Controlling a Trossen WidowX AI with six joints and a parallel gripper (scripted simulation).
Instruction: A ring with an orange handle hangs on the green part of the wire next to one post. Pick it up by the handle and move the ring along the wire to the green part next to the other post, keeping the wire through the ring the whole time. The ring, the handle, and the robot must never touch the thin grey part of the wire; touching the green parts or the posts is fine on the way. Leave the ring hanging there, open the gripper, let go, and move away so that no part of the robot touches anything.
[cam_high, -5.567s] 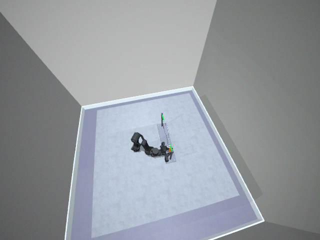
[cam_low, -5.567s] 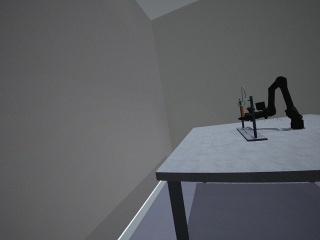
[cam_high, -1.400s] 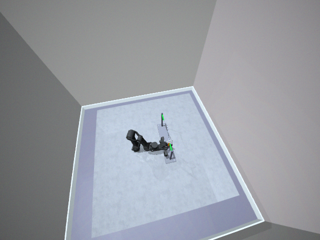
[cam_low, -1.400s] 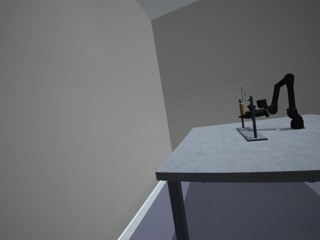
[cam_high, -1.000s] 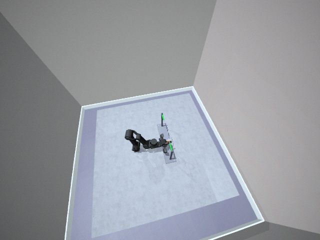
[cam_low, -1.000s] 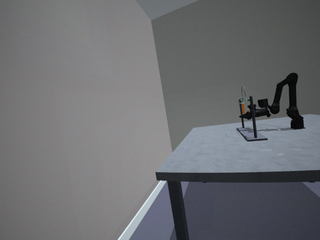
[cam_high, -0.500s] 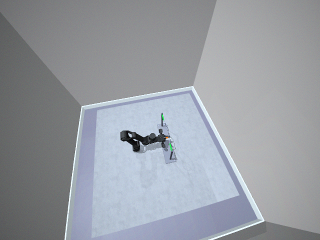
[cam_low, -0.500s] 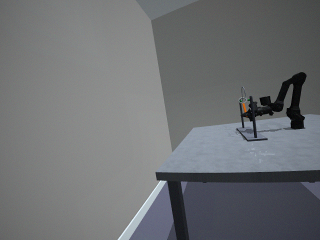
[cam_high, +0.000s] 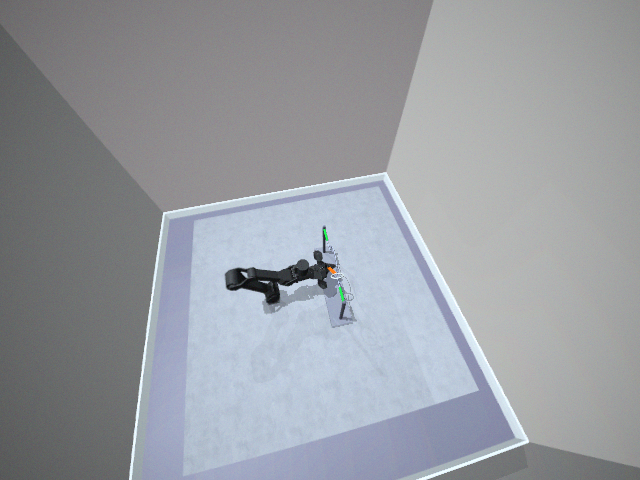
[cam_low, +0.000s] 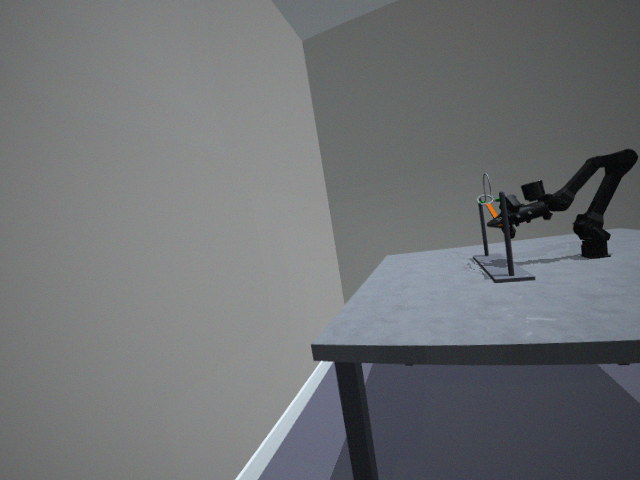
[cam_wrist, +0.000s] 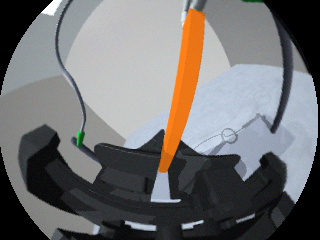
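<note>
The gripper (cam_high: 331, 268) (cam_low: 491, 224) (cam_wrist: 164, 132) is clamped on the orange handle (cam_high: 331, 270) (cam_low: 491, 211) (cam_wrist: 184, 82), which slants up to the ring (cam_high: 333, 277) (cam_low: 478, 200). Beside the wire (cam_high: 351, 284) (cam_low: 484, 178) (cam_wrist: 58, 62), ease the ring along slowly, turning it to follow each bend and keeping grey wire centred.

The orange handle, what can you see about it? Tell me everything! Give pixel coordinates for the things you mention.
The long, straight-sided orange handle (cam_high: 331, 270) (cam_low: 491, 210) (cam_wrist: 185, 85) looks smooth, maybe plastic or painted. It is one slim bar with flat faces. A pale grey ring (cam_high: 334, 273) (cam_low: 477, 200) is joined to its upper end. It tilts, and its lower end is pinched in the black gripper (cam_high: 332, 267) (cam_low: 495, 223) (cam_wrist: 162, 167), above the table.
</note>
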